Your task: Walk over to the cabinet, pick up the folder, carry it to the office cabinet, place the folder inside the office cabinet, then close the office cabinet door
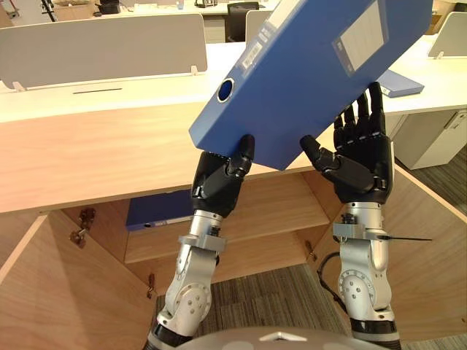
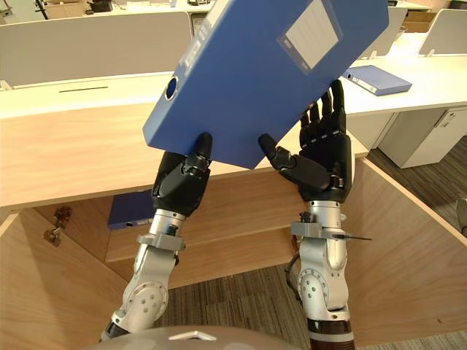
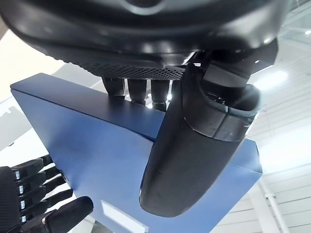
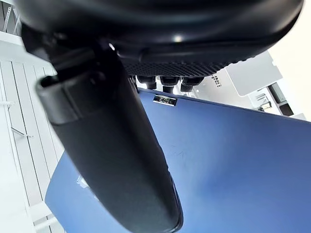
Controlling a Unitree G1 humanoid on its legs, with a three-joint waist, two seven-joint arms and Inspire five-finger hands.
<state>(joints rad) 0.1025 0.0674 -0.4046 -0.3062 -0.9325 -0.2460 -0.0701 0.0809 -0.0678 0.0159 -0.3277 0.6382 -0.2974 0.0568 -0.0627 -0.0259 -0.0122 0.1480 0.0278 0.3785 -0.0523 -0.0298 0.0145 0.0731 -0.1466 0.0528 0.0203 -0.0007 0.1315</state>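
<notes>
Up in the centre of the frame a big blue rectangular folder tilts. The left hand pinches its lower corner, thumb on the face. The right hand stands straight-fingered against its lower edge.

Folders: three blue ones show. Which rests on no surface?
The tilted folder held up by the left robot hand and right robot hand. The others lie flat: one on the cabinet shelf, one on the desk.

Folder above the cabinet — a second folder, seemingly, inside on its shelf
</notes>
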